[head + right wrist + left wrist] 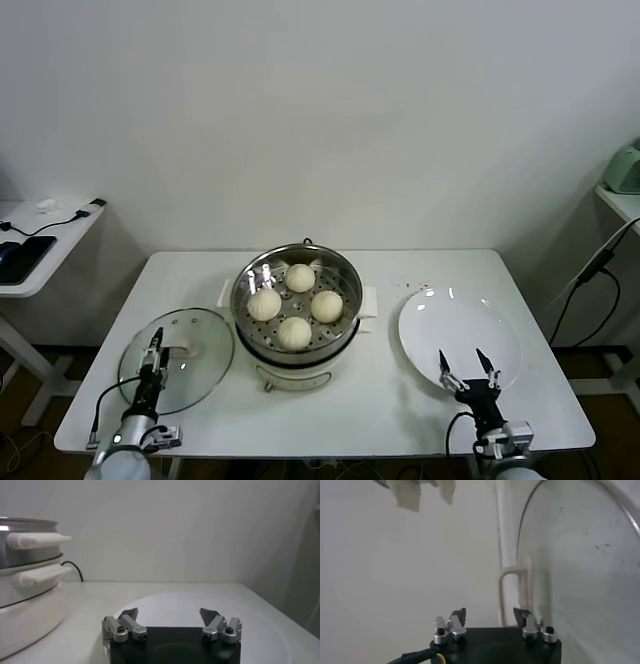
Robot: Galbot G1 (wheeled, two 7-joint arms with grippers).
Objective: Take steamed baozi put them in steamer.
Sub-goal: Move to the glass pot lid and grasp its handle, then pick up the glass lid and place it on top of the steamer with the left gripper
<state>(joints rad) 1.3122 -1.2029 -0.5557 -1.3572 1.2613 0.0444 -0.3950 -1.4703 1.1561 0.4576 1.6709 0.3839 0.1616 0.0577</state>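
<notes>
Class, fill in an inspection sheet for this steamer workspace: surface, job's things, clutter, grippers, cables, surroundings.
Surface: white table, no spills seen.
Job's things: four steamed baozi sit on the perforated tray inside the steamer, mid-table.
Clutter: glass lid lies flat to the steamer's left; white plate on its right holds no buns.
Grippers: left gripper low over the glass lid by its handle, fingers apart, gripping nothing; right gripper open over the plate's near edge, holding nothing.
Cables: black cord behind the steamer; cable hanging at far right.
Surroundings: side table on the left with a dark device; white wall behind.
</notes>
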